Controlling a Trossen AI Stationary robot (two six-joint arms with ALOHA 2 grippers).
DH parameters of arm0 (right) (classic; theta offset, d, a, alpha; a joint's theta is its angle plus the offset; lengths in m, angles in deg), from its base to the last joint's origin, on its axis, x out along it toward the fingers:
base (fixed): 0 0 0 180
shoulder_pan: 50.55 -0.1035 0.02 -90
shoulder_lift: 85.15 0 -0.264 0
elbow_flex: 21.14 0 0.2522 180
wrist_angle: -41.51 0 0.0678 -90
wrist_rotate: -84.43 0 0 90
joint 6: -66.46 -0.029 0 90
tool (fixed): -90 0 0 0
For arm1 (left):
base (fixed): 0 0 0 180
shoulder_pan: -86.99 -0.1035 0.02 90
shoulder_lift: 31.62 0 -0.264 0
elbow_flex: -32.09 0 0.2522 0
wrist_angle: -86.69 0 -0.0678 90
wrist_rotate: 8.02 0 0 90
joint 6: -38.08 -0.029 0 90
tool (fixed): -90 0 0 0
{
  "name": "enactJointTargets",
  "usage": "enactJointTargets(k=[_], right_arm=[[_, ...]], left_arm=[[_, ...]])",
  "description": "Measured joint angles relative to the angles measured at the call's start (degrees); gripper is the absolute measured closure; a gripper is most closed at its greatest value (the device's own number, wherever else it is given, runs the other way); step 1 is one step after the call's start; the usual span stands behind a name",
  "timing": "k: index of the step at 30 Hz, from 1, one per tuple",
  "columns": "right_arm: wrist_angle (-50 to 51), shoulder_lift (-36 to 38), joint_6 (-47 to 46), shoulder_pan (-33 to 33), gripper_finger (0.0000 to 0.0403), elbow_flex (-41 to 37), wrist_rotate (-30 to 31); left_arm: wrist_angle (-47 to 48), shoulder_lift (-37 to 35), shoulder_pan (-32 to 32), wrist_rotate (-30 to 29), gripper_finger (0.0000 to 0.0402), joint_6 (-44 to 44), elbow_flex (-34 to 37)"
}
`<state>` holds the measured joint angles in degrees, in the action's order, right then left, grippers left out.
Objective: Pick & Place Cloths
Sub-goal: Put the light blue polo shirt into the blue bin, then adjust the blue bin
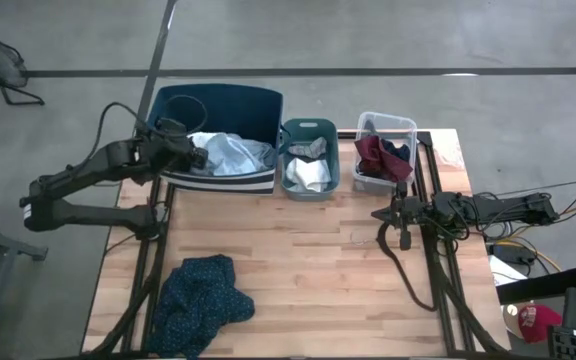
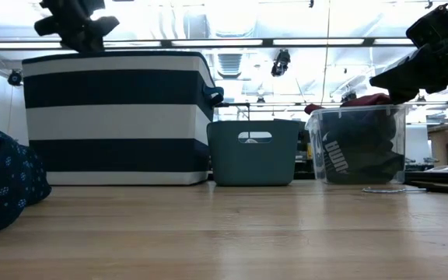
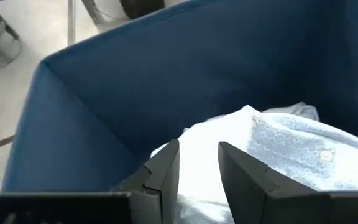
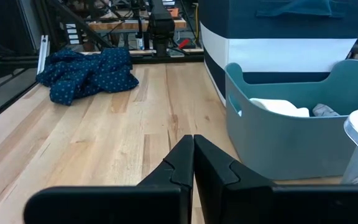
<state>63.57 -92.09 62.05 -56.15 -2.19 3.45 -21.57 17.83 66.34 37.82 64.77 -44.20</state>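
Left end effector (image 1: 200,158) over the navy striped fabric bin (image 1: 253,103), upper left of the high view.
Fingers parted above the pale blue-grey cloth (image 1: 230,152); right end effector (image 1: 380,214) closed, mid-right above the wooden counter (image 1: 298,270); dark teal patterned cloth (image 1: 200,302) lower left.

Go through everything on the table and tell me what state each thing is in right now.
Left gripper: open, over the big bin, above the pale cloth.
Right gripper: shut, empty, above bare table.
Pale blue-grey cloth: crumpled inside the navy striped bin.
Dark teal patterned cloth: bunched on the table.
Teal bin: holds white and grey cloths.
Clear bin: holds maroon and dark cloths.
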Motion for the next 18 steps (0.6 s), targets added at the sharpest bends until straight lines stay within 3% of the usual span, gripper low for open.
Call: enactJointTargets(k=[4, 6, 8, 11, 14, 16, 18], right_arm=[[0.0, 0.0, -0.02, -0.01, 0.0394, 0.0, 0.0], [0.0, 0.0, 0.05, 0.0, 0.0394, -0.02, 0.0], [0.0, 0.0, -0.02, 0.0, 0.0394, -0.02, 0.0], [0.0, 0.0, 0.06, 0.0, 0.0394, -0.02, 0.0], [0.0, 0.0, -0.01, -0.01, 0.0394, -0.01, 0.0], [0.0, 0.0, 0.04, 0.0, 0.0394, -0.01, 0.0], [0.0, 0.0, -0.02, 0.0, 0.0394, 0.0, 0.0]], left_arm=[[1.42, 0.61, 0.0, -3.38, 0.0284, 0.14, 0.0], [1.87, 0.91, 0.07, -2.4, 0.0284, 0.52, 0.0], [2.03, 0.97, 0.1, 3.76, 0.0284, 1.23, -0.02], [2.01, 0.21, 1.15, 18.32, 0.0284, -1.09, -0.08], [2.05, -0.87, 5.69, 31.17, 0.0284, -1.3, 0.61], [2.08, -1.42, 10.08, 33.46, 0.0284, 1.16, 0.96], [1.97, -1.89, 15.59, 32.06, 0.0284, 4.19, 0.95]])
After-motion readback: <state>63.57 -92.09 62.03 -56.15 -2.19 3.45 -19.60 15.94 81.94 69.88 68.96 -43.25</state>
